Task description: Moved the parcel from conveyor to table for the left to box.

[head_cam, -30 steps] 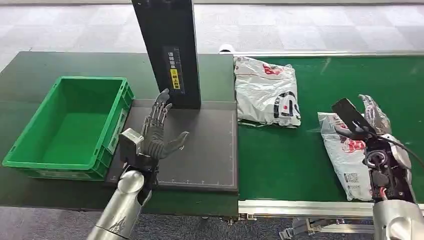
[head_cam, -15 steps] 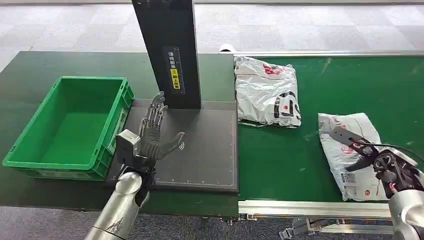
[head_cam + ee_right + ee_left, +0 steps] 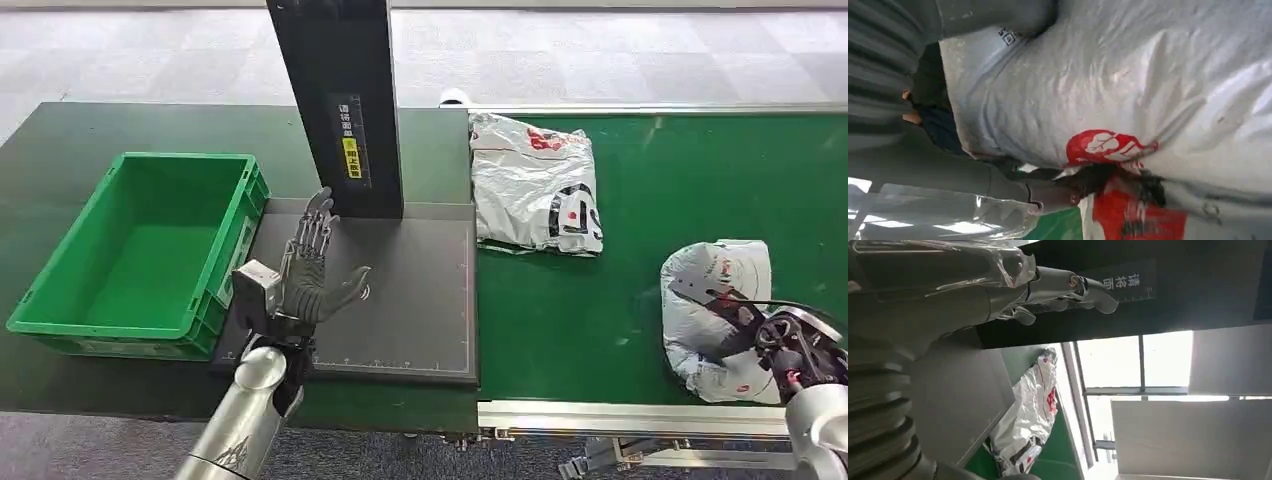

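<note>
We observe the right hand [image 3: 745, 325] at the near right of the green conveyor [image 3: 640, 200], its fingers clamped on a grey parcel [image 3: 715, 300] with red print; the parcel is bunched up around the hand and sits at the near edge of the belt, not yet on the worktop [image 3: 80, 130]. In the right wrist view the parcel's crumpled film [image 3: 1128, 90] presses close against the hand, and a dark finger lies across the red marking. A second parcel [image 3: 533, 185], white with red and black print, lies flat at the far left end of the conveyor, well apart from the first. We note the left hand [image 3: 305, 275] above the dark grey mat [image 3: 420, 290] at the centre of the worktop, fingers spread apart and holding nothing, pointing toward the far side. A black upright post [image 3: 340, 100] with a yellow label stands at the far edge of the mat, just beyond the fingertips. A green crate [image 3: 140, 250] sits to the left of the mat, touching its edge. The left wrist view shows the second parcel [image 3: 1025, 425] beyond the mat.
</note>
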Robot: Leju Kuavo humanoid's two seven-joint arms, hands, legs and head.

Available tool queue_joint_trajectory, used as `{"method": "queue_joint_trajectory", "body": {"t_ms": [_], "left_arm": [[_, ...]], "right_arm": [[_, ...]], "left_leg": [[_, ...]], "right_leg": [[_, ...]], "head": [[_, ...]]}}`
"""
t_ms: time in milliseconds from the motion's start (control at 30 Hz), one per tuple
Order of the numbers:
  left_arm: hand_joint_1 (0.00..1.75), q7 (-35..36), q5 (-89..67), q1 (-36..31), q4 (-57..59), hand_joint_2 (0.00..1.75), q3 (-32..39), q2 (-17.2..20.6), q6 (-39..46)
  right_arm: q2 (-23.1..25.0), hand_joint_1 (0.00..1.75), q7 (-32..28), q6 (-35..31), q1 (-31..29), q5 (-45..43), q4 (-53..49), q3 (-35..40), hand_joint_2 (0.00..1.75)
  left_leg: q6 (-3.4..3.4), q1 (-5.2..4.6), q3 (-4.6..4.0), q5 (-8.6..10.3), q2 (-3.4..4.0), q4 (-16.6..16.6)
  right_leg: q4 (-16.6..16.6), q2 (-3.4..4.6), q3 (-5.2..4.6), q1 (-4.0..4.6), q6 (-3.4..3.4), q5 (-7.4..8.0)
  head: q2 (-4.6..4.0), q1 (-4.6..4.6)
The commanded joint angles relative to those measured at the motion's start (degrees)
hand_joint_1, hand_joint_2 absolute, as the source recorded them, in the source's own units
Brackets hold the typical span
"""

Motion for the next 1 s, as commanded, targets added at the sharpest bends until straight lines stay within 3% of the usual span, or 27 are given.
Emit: {"method": "queue_joint_trajectory", "body": {"t_ms": [33, 233, 433, 467, 533, 600, 733, 767, 833, 867, 1000], "left_arm": [[0.00, 0.04, -0.28, -0.47, 2.24, 1.75, -0.84, 1.62, 2.90], [0.00, -0.04, 1.33, 1.60, -1.98, 1.75, -0.14, 3.01, 3.48], [0.00, -0.61, 4.70, 2.33, -2.32, 1.75, -0.40, 3.36, 1.20], [0.00, -1.18, 5.09, 2.65, -2.44, 1.75, -0.16, 3.12, 1.92], [0.00, -1.36, 5.31, 2.80, -2.52, 1.75, -0.30, 3.08, 1.95], [0.00, -1.85, 5.52, 2.85, -2.43, 1.75, -0.39, 2.88, 2.34], [0.00, -1.94, 5.55, 2.72, -2.20, 1.75, -0.45, 2.85, 2.40], [0.00, -2.13, 5.70, 2.50, -1.76, 1.75, -0.73, 2.85, 2.32], [0.00, -2.70, 6.22, 1.57, -0.31, 1.75, -1.46, 2.88, 2.13], [0.00, -3.00, 6.52, 1.13, 0.48, 1.75, -1.71, 2.73, 2.23], [0.00, -3.07, 6.56, 1.03, 0.63, 1.75, -1.75, 2.72, 2.27]], "right_arm": [[3.87, 1.75, -5.74, -1.29, -1.57, -0.26, 3.13, -1.68, 1.75], [6.54, 1.75, -14.94, -8.35, -5.57, 0.00, 1.30, -1.26, 1.75], [7.13, 1.75, -23.56, -15.23, -6.55, 2.16, -0.60, 1.57, 1.75], [7.35, 1.75, -28.10, -19.78, -6.51, 2.47, -2.58, 2.50, 1.75], [7.75, 1.75, -29.75, -22.02, -7.10, 2.54, -3.59, 3.14, 1.75], [8.54, 1.75, -34.84, -28.63, -5.71, 1.04, -8.09, 3.09, 1.75], [8.48, 1.75, -34.58, -28.59, -5.20, 0.84, -8.74, 3.25, 1.75], [8.61, 1.75, -37.31, -36.11, -3.42, 1.16, -12.71, 3.77, 1.75], [9.38, 1.75, -38.96, -39.86, -0.29, 0.05, -19.81, 3.99, 1.75], [9.60, 1.75, -37.94, -39.81, 1.74, -0.11, -24.18, 4.52, 1.75], [9.56, 1.75, -37.44, -39.71, 2.21, -0.05, -25.00, 4.68, 1.75]], "left_leg": [[-0.02, 0.04, 0.17, -0.04, 0.12, -0.07], [-0.03, 0.01, 0.26, -0.09, 0.42, -0.07], [-0.01, -0.02, 0.15, -0.05, 0.27, -0.05], [-0.01, -0.02, 0.20, -0.08, 0.33, -0.04], [-0.01, -0.04, 0.18, -0.11, 0.38, -0.01], [0.00, -0.05, 0.11, -0.11, 0.39, 0.01], [-0.02, -0.02, 0.17, -0.13, 0.34, -0.03], [-0.02, -0.01, 0.06, -0.07, 0.20, -0.03], [-0.01, -0.01, 0.03, -0.04, 0.13, -0.04], [-0.02, 0.01, 0.12, -0.07, 0.19, -0.06], [-0.01, 0.00, 0.04, -0.08, 0.17, -0.04]], "right_leg": [[-0.09, 0.14, 0.15, 0.05, -0.05, 0.02], [-0.04, 0.46, 0.12, 0.01, -0.09, 0.05], [0.02, 0.31, 0.05, -0.01, -0.05, 0.02], [0.03, 0.38, 0.07, -0.01, -0.07, 0.01], [0.05, 0.43, 0.04, -0.03, -0.07, 0.00], [0.07, 0.44, -0.01, -0.04, -0.06, 0.01], [0.04, 0.39, 0.06, -0.01, -0.10, -0.02], [0.02, 0.25, -0.03, 0.00, -0.07, 0.00], [0.02, 0.17, -0.04, -0.01, -0.06, 0.00], [-0.02, 0.23, 0.03, 0.02, -0.09, 0.00], [0.00, 0.22, -0.04, 0.01, -0.06, -0.02]], "head": [[0.00, -0.02], [-0.02, 0.00], [0.00, 0.00], [0.00, -0.02], [0.00, 0.00], [0.00, -0.02], [-0.02, -0.04], [0.00, 0.00], [0.00, 0.00], [0.00, -0.02], [0.00, -0.02]]}}
